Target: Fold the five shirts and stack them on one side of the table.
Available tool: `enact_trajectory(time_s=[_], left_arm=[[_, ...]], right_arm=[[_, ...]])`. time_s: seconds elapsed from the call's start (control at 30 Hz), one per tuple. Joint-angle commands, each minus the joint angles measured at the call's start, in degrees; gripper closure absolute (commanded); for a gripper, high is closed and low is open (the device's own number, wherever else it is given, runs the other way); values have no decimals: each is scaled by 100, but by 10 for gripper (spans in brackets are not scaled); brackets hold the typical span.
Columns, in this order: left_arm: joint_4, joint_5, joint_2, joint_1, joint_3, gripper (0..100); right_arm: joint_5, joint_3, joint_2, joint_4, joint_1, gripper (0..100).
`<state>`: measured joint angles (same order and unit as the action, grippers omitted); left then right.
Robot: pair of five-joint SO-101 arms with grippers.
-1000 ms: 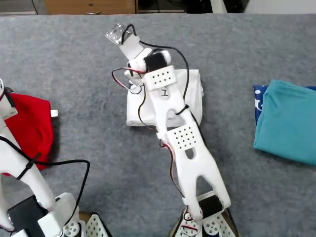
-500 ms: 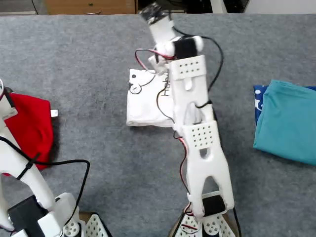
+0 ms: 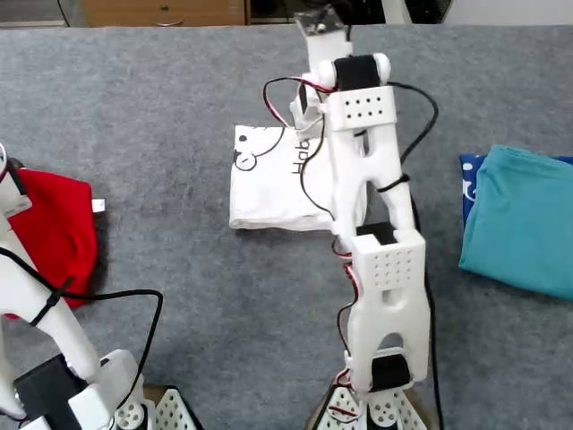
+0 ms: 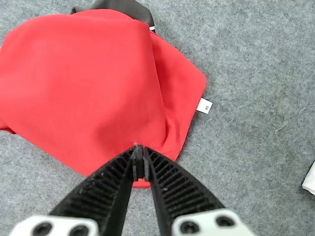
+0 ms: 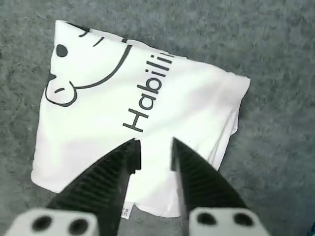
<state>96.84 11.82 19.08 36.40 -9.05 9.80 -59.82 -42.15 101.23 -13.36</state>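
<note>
A folded white shirt (image 3: 273, 184) with a black drawing and lettering lies at the table's middle; the right wrist view shows the white shirt (image 5: 123, 123) from above. My right gripper (image 5: 153, 143) hangs open over it, nothing between its fingers. In the high view the right arm (image 3: 363, 152) stretches across the shirt's right side. A red shirt (image 3: 55, 233) lies at the left edge. My left gripper (image 4: 139, 156) is shut well above the red shirt (image 4: 83, 83), near its edge. A folded teal shirt (image 3: 519, 219) rests on a blue one (image 3: 469, 179) at the right edge.
The grey felt table (image 3: 134, 116) has bare room at the back left and in front. Something black (image 4: 120, 6) peeks out from under the red shirt. A wooden cabinet (image 3: 161, 11) stands behind the table.
The right arm has swung from the white shirt's left rear corner toward the right and back, uncovering the shirt's printed front. The left arm has not moved.
</note>
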Motion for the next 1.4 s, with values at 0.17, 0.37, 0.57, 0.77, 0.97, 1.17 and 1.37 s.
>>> enact_trajectory(time_s=[0.17, 0.37, 0.57, 0.77, 0.97, 1.17, 1.37], left_arm=[[-70, 35, 198, 0, -26, 981], [-70, 35, 198, 0, -26, 981], [-70, 35, 198, 0, -26, 981], [-70, 35, 198, 0, -26, 981], [-70, 35, 207, 0, -26, 981], [-70, 35, 207, 0, -26, 981], [-70, 35, 180, 0, -26, 981]], right_arm=[[993, 48, -163, -580, 382, 672], [1292, 22, -848, -615, 585, 672], [1477, 22, -1402, -615, 462, 673], [1477, 22, -1701, -598, 418, 673], [1477, 31, -2114, -571, 444, 716], [1433, -163, -2325, -536, 453, 935], [879, -734, -2264, -202, 453, 996]])
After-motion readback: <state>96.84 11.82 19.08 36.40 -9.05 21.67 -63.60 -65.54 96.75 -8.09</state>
